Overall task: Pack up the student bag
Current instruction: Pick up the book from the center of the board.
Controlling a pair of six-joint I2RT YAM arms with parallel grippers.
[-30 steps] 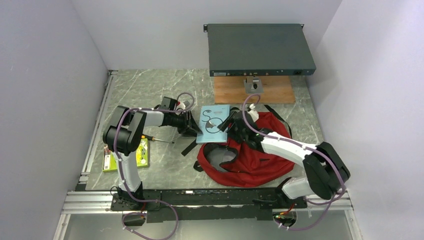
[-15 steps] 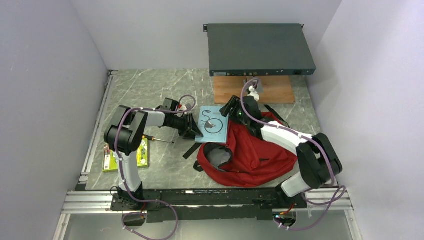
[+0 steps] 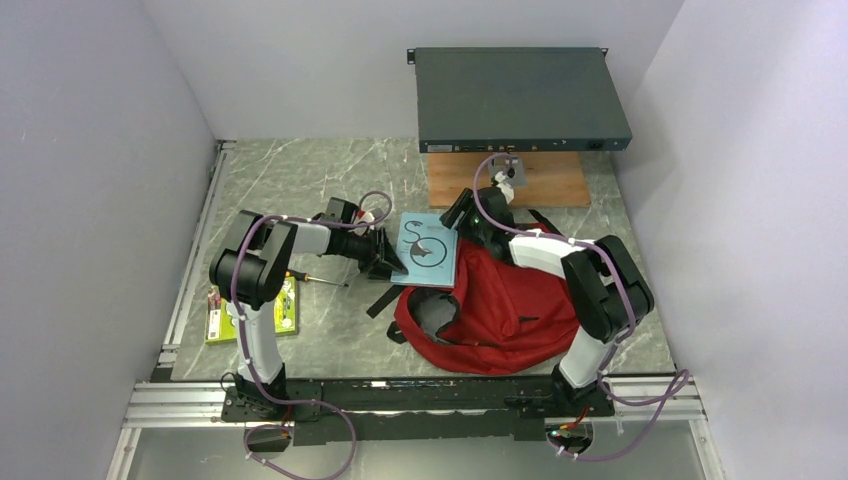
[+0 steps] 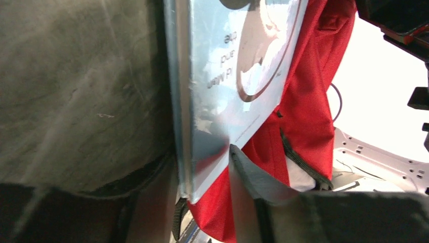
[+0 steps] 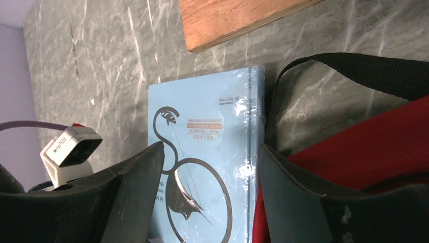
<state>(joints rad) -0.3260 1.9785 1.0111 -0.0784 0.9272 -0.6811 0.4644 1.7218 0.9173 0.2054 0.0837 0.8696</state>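
A glossy light blue book [image 4: 222, 76] with dark curling artwork lies cover up, its lower corner gripped between the blurred dark fingers of the end effector [image 4: 200, 187]. The dark red student bag [image 4: 308, 101], edged with a black zipper [image 4: 298, 157], presses against the book's right side. Grey marble tabletop [image 4: 76, 91] fills the left.

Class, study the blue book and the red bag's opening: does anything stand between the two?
Nothing visible does. The book lies with its near edge right at the opening of the bag. A black strap lies left of that opening, off the path. The right tool hovers open over the book's far edge.
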